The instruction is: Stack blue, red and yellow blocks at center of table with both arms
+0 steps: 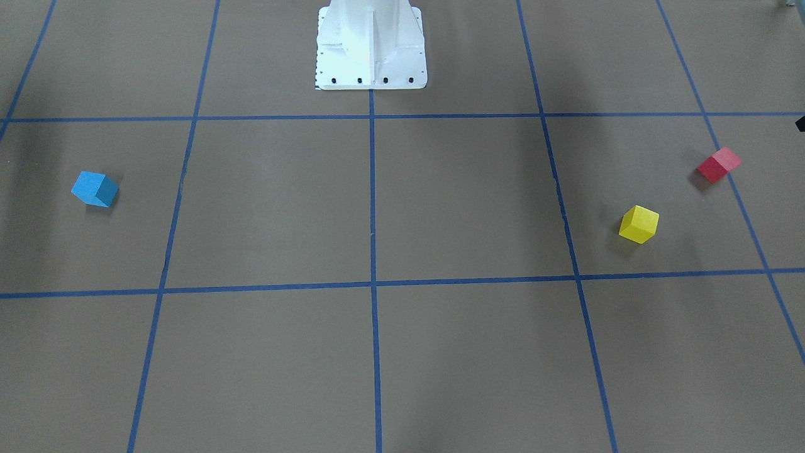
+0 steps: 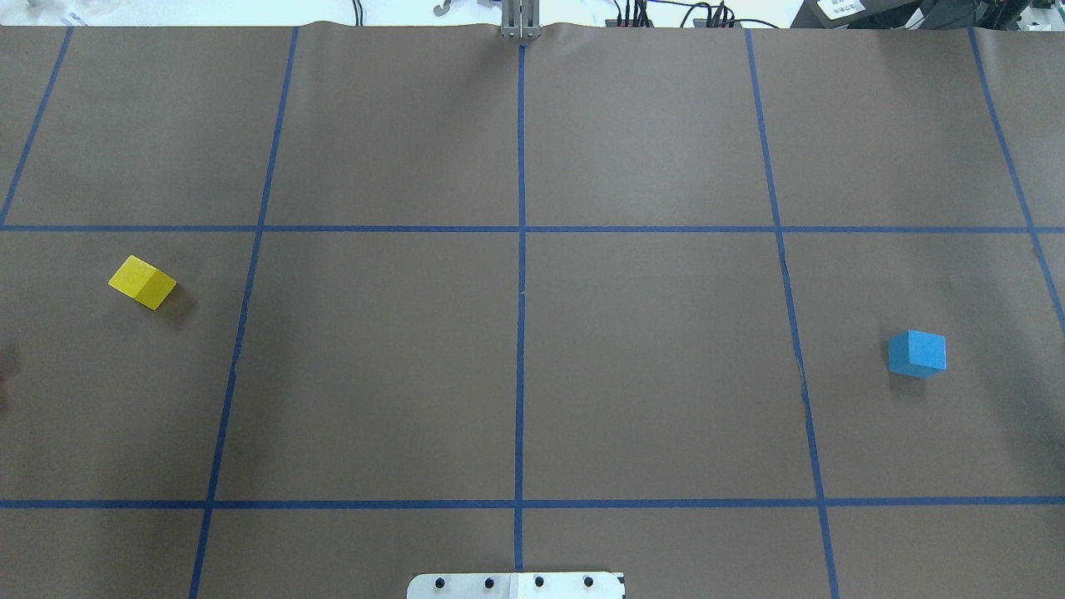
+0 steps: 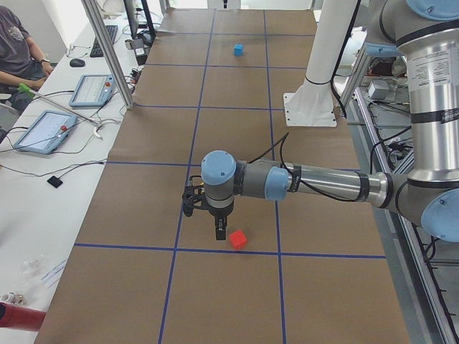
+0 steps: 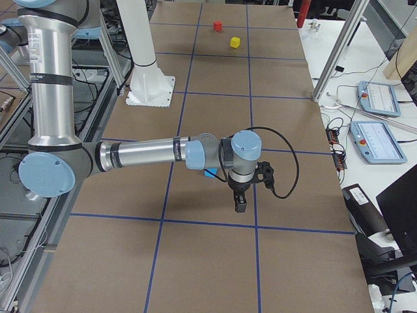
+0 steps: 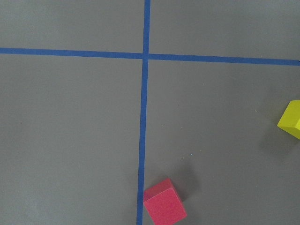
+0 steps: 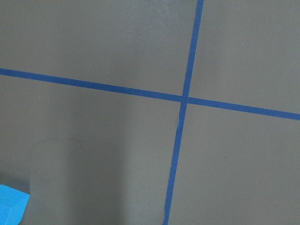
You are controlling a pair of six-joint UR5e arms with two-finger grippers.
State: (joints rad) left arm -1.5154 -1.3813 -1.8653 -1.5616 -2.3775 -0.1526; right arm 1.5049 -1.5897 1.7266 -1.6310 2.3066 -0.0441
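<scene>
The small sky blue matte cube (image 1: 94, 189) sits on the brown taped table (image 1: 465, 207), on the robot's right; the red cube (image 1: 719, 165) and yellow cube (image 1: 639, 224) sit on its left. The view from above misses the red cube. Only the side views show the left arm (image 3: 323, 185) and right arm (image 4: 143, 155), stretched out low: the left gripper (image 3: 220, 233) points down just beside red, the right gripper (image 4: 239, 203) near blue. I cannot tell how wide their jaws are

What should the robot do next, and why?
Probably nudge the left gripper sideways until it hangs over the red block. The gripper hangs just beside it, the block sits at the edge of the wrist view, and no block is at the table centre yet.
</scene>
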